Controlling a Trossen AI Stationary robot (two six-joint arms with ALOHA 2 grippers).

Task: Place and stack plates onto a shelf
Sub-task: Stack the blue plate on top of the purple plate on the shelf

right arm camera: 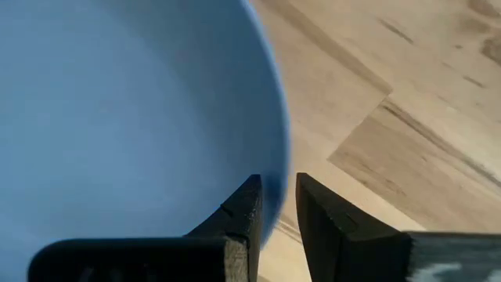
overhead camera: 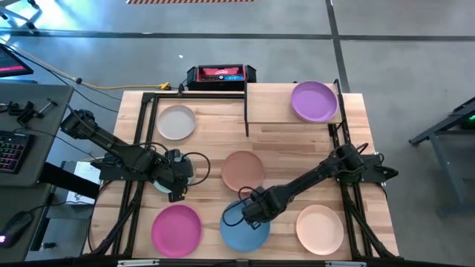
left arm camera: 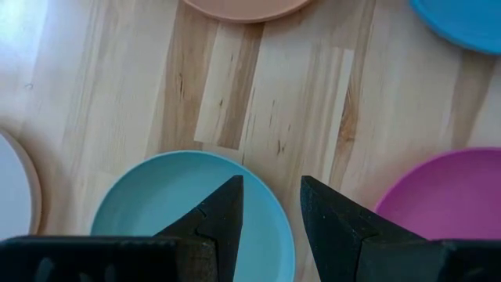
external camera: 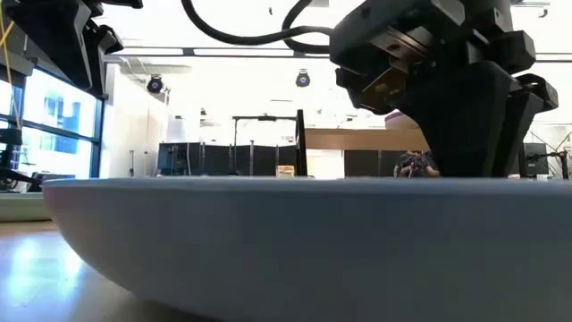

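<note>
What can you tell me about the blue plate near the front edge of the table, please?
The blue plate is round, shallow and matte, with a low rim. It lies flat on the light-wood table, between the pink plate and the peach plate. The right gripper straddles its rim, one finger inside and one outside, not yet gripping it.

A grey concrete floor (overhead camera: 297, 44) surrounds the light-wood table (overhead camera: 211, 144). At nine o'clock stands a desk with a keyboard (overhead camera: 10, 152). Tall windows (external camera: 45, 121) brighten the room's left side.
</note>
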